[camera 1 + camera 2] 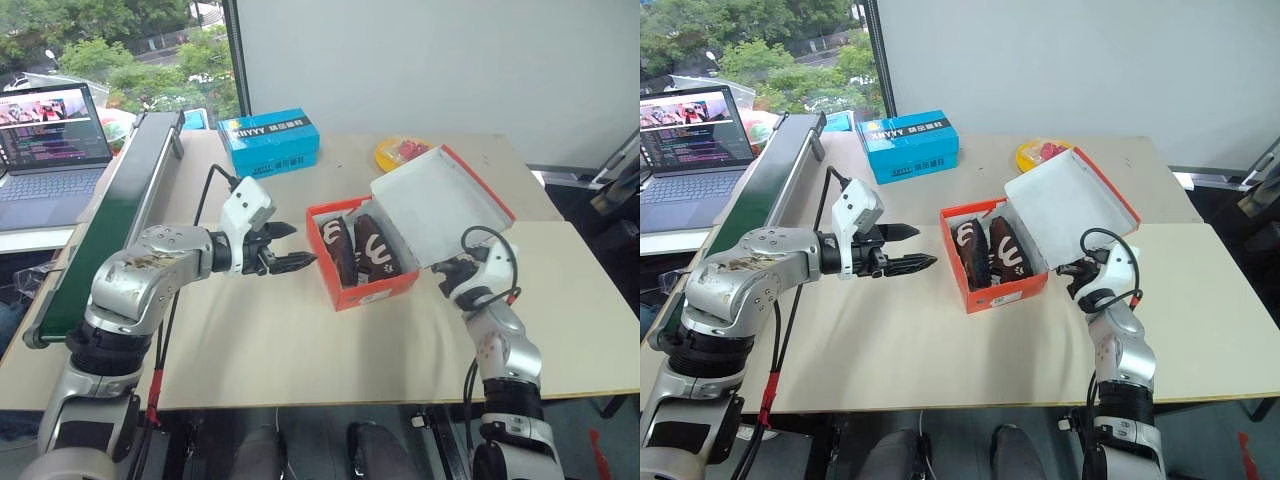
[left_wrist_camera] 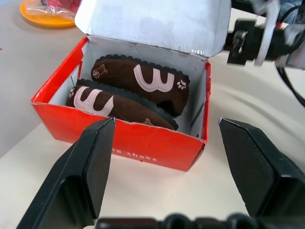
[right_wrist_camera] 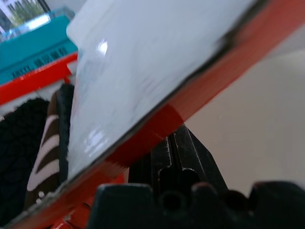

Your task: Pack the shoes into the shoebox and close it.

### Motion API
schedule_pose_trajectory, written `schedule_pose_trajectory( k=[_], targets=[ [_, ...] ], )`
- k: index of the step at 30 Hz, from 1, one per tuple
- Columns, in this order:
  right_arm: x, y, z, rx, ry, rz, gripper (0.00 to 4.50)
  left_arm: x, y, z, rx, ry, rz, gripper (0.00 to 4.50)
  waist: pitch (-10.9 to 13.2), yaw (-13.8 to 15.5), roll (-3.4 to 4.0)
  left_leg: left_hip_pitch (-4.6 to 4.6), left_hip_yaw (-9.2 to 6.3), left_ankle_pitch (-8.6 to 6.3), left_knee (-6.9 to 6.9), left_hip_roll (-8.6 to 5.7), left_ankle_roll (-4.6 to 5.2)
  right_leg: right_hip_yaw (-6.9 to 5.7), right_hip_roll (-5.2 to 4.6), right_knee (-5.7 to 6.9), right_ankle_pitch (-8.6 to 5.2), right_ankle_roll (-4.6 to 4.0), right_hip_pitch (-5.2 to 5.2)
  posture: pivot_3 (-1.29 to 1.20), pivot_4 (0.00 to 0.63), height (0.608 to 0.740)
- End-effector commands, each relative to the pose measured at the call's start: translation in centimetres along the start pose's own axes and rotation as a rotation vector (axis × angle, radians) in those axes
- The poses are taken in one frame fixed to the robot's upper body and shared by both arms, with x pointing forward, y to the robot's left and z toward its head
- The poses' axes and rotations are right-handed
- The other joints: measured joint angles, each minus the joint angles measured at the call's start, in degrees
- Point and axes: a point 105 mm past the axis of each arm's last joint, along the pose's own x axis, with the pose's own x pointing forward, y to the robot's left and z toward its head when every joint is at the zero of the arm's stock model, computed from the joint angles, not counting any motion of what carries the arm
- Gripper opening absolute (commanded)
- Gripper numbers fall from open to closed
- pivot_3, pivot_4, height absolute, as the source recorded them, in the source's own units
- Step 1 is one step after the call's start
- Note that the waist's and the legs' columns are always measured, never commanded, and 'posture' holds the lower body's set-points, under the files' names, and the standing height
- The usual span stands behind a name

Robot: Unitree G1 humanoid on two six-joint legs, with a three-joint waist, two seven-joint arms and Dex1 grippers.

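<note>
- The shoebox (image 1: 365,285) sits near the middle of the pale table (image 1: 280,350), red-orange outside and white inside.
- Both shoes (image 1: 362,248) lie inside the shoebox, side by side on their edges. They are dark brown with light markings, and their black soles show along one edge.
- The lid (image 1: 440,205) is raised and leans away from the box opening toward the robot's right, its white inner face turned toward the shoes. The box is not closed.
- The left gripper (image 1: 285,247) hovers just to the left of the shoebox, pointing at its side wall. Its two black fingers (image 2: 81,181) stand wide apart with nothing between them, and they do not touch the box.
- The right gripper (image 1: 452,268) sits low at the right side of the box, under the free edge of the raised lid. Its fingers (image 3: 183,162) are pressed together. In the right wrist view the lid's red edge lies directly above the fingertips; whether it rests on them cannot be told.
- A blue box (image 1: 270,141) with white lettering stands at the far side of the table, well apart from the shoebox.
- A yellow plate (image 1: 398,153) with red contents lies behind the raised lid.
- A laptop (image 1: 50,150) stands open at the far left, beyond a long green-topped rail (image 1: 115,210).
</note>
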Motion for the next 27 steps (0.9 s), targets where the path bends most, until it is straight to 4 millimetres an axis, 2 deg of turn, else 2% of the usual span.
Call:
schedule_pose_trajectory(
  k=[1, 4, 9, 17, 20, 23, 25, 27],
  targets=[
    [-0.7, 0.9, 5.5, -0.102, -0.161, 0.079, 0.02, -0.3, -0.6, 0.7, 0.038, -0.003, -0.029, 3.7, 0.0, 0.0, 0.07, 0.0, 0.0, 0.0, -0.01, 0.0, 0.0, 0.0, 0.0, 0.0, 0.0, 0.0, -0.01, 0.0, 0.15, 0.74],
    [-1.2, 2.3, 6.4, -0.116, -0.157, 0.162, 0.02, -0.3, -0.5, 0.6, 0.035, -0.002, -0.024, 3.7, 0.0, -0.1, 0.08, 0.0, -0.01, 0.0, -0.03, 0.03, 0.0, 0.01, 0.06, -0.01, 0.0, 0.0, -0.03, 0.0, 0.15, 0.74],
    [-1.6, 5.7, 6.4, -0.136, -0.108, 0.324, 0.02, -0.3, -0.6, 0.4, 0.03, 0.004, -0.026, 3.7, 0.0, -0.3, 0.08, 0.03, 0.0, 0.0, -0.01, 0.06, 0.0, 0.05, 0.1, 0.01, 0.0, -0.01, -0.02, 0.0, 0.15, 0.74],
    [-1.4, 12.2, 4.6, -0.238, 0.012, 0.622, 0.02, -1.2, -0.1, 0.1, 0.046, 0.023, 0.014, 3.7, 0.0, -0.2, 0.08, 0.01, 0.02, 0.0, -0.01, 0.05, 0.0, 0.05, 0.09, -0.01, 0.0, -0.01, -0.03, 0.0, 0.15, 0.74],
    [-0.9, 13.9, 4.7, -0.23, 0.031, 0.69, 0.02, -1.5, 0.0, -0.1, 0.039, 0.024, 0.03, 3.7, 0.0, -0.1, 0.08, 0.01, 0.02, 0.0, 0.0, 0.06, 0.0, 0.04, 0.1, 0.01, 0.0, -0.01, -0.03, 0.0, 0.15, 0.74],
    [1.1, 15.8, 4.6, -0.224, 0.07, 0.689, 0.02, -1.7, 0.0, -0.3, 0.027, 0.02, 0.046, 3.7, 0.0, -0.2, 0.08, 0.01, 0.01, 0.0, 0.01, 0.06, 0.0, 0.04, 0.09, 0.0, 0.0, -0.01, -0.03, 0.0, 0.15, 0.74],
    [1.7, 17.2, 4.5, -0.206, 0.089, 0.726, 0.02, -1.7, -0.1, -0.4, 0.022, 0.017, 0.053, 3.7, 0.0, -0.2, 0.08, 0.02, 0.02, 0.0, 0.01, 0.07, 0.0, 0.04, 0.11, 0.02, 0.0, -0.02, -0.03, 0.0, 0.15, 0.74],
    [2.5, 18.3, 2.5, -0.29, 0.168, 0.769, 0.02, -1.7, -0.3, -0.7, 0.013, 0.015, 0.063, 3.7, 0.0, -0.1, 0.08, 0.0, 0.06, 0.0, -0.01, 0.08, 0.0, -0.01, 0.13, -0.01, 0.0, -0.02, -0.04, 0.0, 0.15, 0.74]
  ],
)
